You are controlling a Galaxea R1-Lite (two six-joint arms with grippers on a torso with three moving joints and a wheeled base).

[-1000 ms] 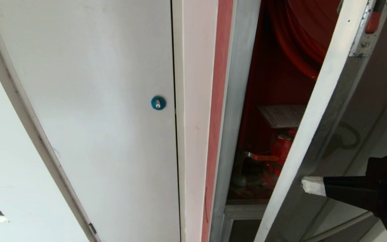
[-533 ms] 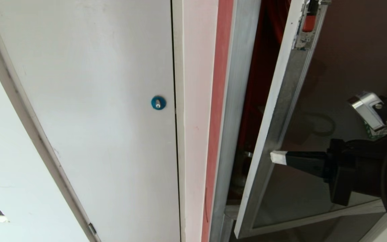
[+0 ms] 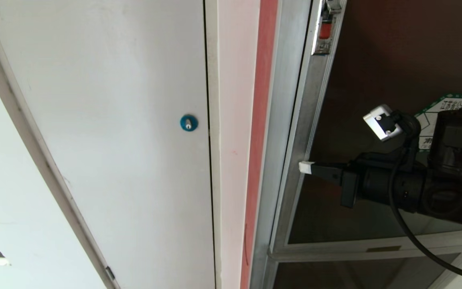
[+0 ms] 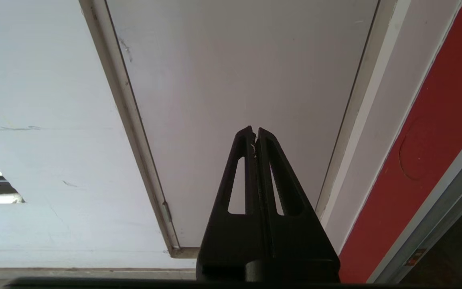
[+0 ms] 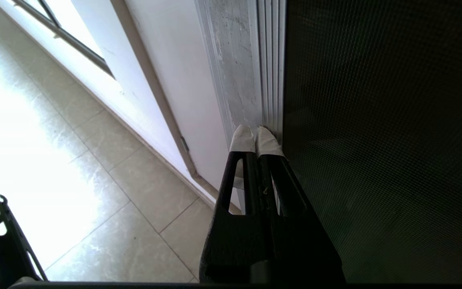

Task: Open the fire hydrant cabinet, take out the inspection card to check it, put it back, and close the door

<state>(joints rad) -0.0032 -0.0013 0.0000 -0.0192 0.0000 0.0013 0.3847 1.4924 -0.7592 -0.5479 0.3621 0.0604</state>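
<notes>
Right arm: reaches in level from the right, across the dark glass of the door point(image 3: 375, 60).
Right end effector point(image 3: 304, 166): fingers pressed together, holding nothing; the white-taped fingertips point(image 5: 251, 138) rest against the door's aluminium frame at its latch-side edge.
Left end effector point(image 4: 254, 134): fingers together, empty, pointing at the plain white door point(image 3: 114, 120); seen only from its own wrist.
Door: is still slightly ajar in the frame of the fire hydrant cabinet point(image 3: 283, 120), with the small red latch point(image 3: 325, 30) at the upper end of the same edge.
Sticker point(image 3: 447, 106): green-bordered, on the glass; mostly hidden behind the right arm and cut off at the right margin.
Inspection card: not visible; nothing can be made out through the dark glass.
Lower panel point(image 3: 335, 277): below the door's bottom rail, cut off.
Blue lock point(image 3: 189, 123): on the white door, near its right edge.
</notes>
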